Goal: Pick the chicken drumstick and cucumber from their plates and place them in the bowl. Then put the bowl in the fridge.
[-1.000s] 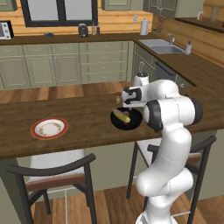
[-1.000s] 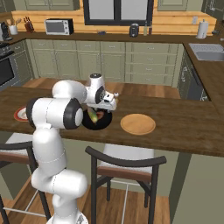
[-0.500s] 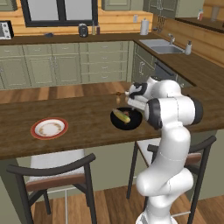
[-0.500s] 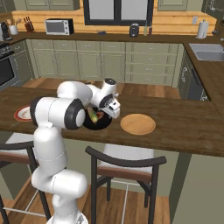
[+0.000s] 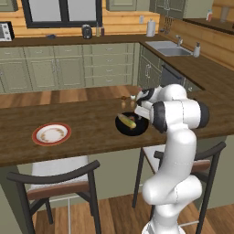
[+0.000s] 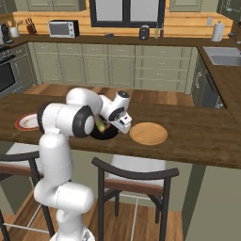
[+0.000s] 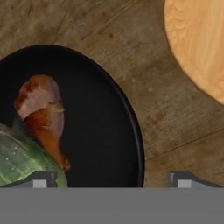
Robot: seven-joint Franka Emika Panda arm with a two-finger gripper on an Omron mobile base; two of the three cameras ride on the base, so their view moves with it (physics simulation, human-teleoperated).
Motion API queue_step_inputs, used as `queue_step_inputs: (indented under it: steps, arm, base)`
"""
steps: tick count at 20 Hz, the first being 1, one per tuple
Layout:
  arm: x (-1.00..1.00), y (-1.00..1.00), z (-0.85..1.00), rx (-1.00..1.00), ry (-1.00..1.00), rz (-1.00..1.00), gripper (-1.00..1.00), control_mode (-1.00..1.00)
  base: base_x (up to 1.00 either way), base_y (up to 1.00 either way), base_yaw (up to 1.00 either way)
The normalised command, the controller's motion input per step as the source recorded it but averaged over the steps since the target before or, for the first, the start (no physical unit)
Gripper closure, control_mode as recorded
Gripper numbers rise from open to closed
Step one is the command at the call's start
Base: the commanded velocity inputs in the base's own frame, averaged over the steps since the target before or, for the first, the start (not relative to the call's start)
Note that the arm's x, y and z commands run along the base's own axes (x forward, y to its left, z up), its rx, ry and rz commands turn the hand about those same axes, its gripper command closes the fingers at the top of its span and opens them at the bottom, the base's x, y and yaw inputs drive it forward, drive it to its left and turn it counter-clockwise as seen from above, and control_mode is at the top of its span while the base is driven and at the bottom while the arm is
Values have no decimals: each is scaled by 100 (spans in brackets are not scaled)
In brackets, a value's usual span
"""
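- Gripper [image 7: 111, 179]: has swung from over the middle of the bowl toward its right rim; jaws spread wide, holding nothing.
- Bowl [image 7: 105, 131]: black, on the wooden counter [image 7: 157, 100]; apparently next to be grasped by the rim.
- Chicken drumstick [image 7: 43, 116] and cucumber [image 7: 24, 164]: both lying in the bowl, touching.
- Orange-yellow plate [image 6: 148, 133]: just right of the bowl.
- Red-rimmed plate [image 5: 51, 134]: well left.
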Motion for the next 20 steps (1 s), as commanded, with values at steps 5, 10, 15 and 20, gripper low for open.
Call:
queue_step_inputs:
  steps: [5,10,15,20]
  arm:
    - [0,1,-48,0,0,0,-100,-100]
    - [0,1,-13,0,0,0,-100,-100]
    - [0,0,-14,0,0,0,-100,-100]
    - [0,6,-13,0,0,0,100,-100]
  base:
    - [0,0,0]
    - [0,0,0]
    - [0,0,0]
    - [0,0,0]
